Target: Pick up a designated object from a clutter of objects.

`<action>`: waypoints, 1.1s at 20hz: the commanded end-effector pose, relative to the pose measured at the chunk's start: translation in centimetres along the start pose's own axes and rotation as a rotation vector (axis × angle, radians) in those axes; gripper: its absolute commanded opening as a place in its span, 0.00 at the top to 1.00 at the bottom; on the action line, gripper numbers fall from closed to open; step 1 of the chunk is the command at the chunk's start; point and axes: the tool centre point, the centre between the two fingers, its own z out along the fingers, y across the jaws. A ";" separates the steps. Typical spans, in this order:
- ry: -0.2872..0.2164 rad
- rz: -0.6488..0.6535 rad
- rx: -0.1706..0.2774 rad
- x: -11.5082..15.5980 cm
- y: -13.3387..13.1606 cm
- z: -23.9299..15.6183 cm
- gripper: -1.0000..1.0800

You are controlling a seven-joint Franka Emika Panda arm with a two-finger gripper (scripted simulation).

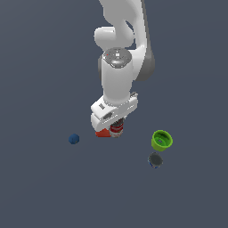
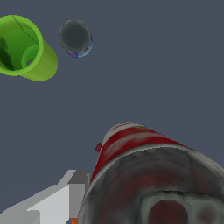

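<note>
Now, tool: the tool [image 1: 116, 128] points down from the white arm [image 1: 116, 75], and its fingers sit on either side of the red can [image 1: 116, 128], closed in against it; the wrist view has one grey-white finger [image 2: 65, 199] pressed up to the can's side.
Red can: upright between the fingers, red-and-white label, grey metal top [image 2: 166, 192] filling much of the wrist view just under the camera. Whether its base touches the surface [image 1: 44, 187] or hangs above it cannot be told.
Orange-red piece: a small orange-red shape [image 1: 103, 132] sits just beside the tool, on the exterior view's left, partly hidden by the tool; what it is cannot be made out.
Blue ball: the blue ball [image 1: 74, 139] lies farther out on that same side, well apart from the tool.
Green cup: the green cup [image 1: 161, 140] stands on the tool's other side, toward the exterior view's right, open mouth up.
Blue can: the blue can [image 1: 155, 160], grey-topped, is just beside the cup, apart from it, and well apart from the tool.
</note>
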 end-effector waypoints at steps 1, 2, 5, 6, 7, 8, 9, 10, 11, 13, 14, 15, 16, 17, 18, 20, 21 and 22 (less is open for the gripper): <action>0.003 0.000 -0.003 -0.5 -1.4 -2.0 1.00; 0.003 0.000 -0.003 -0.7 -2.0 -2.7 1.00; 0.003 0.000 -0.003 -1.4 -3.8 -4.9 1.00; 0.002 0.000 -0.004 -1.6 -4.4 -5.7 1.00; 0.002 0.000 -0.004 -1.8 -5.0 -6.4 1.00; 0.002 0.000 -0.004 -2.0 -5.6 -7.2 1.00; 0.002 0.000 -0.004 -2.3 -6.2 -8.0 1.00; 0.002 0.000 -0.004 -2.5 -6.9 -8.8 1.00; 0.002 0.000 -0.004 -2.7 -7.5 -9.6 1.00; 0.003 0.000 -0.003 -3.1 -8.7 -11.1 1.00; 0.003 0.000 -0.003 -3.3 -9.3 -11.8 1.00; 0.003 0.000 -0.003 -3.5 -9.8 -12.5 1.00; 0.003 0.000 -0.003 -3.7 -10.3 -13.2 1.00; 0.003 0.000 -0.003 -3.8 -10.8 -13.8 1.00; 0.003 -0.001 -0.003 -4.0 -11.3 -14.5 1.00; 0.003 -0.001 -0.003 -4.3 -12.1 -15.6 1.00; 0.003 -0.001 -0.003 -4.4 -12.5 -16.1 1.00; 0.004 -0.001 -0.002 -4.5 -12.9 -16.6 1.00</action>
